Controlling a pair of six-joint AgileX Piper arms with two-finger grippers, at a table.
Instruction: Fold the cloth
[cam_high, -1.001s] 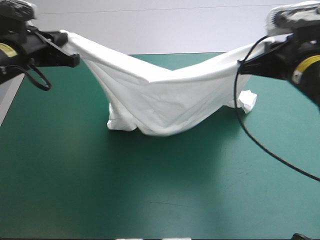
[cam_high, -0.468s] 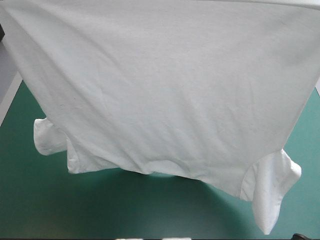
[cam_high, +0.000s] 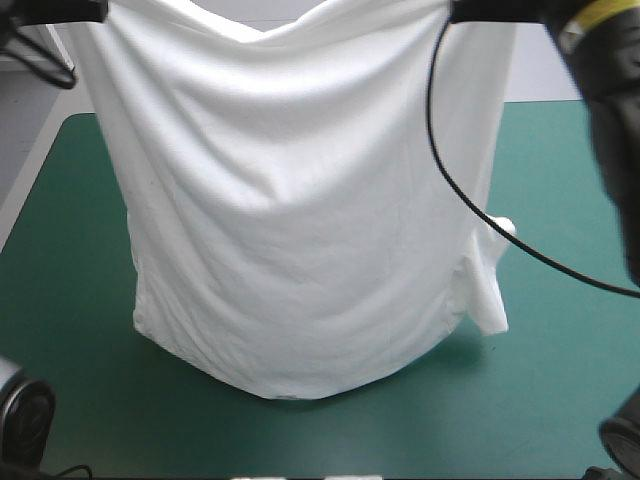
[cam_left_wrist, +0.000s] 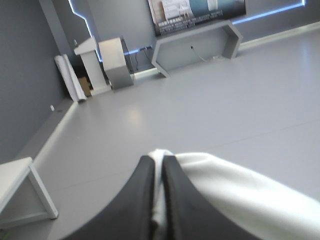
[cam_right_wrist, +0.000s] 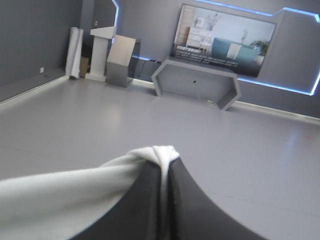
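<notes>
Since the T-shirt (cam_high: 300, 230) looks soft and light, left gripper (cam_left_wrist: 161, 159) and right gripper (cam_right_wrist: 162, 162) sensibly pinch its hem corners, upper frame.

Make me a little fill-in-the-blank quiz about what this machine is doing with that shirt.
1. The T-shirt, coloured ____, hangs lifted over the table.
2. The table's cover is ____.
3. The left gripper has its fingers ____ on the shirt.
4. The right gripper holds the same ____.
Missing words: white; teal-green; shut; T-shirt.
</notes>
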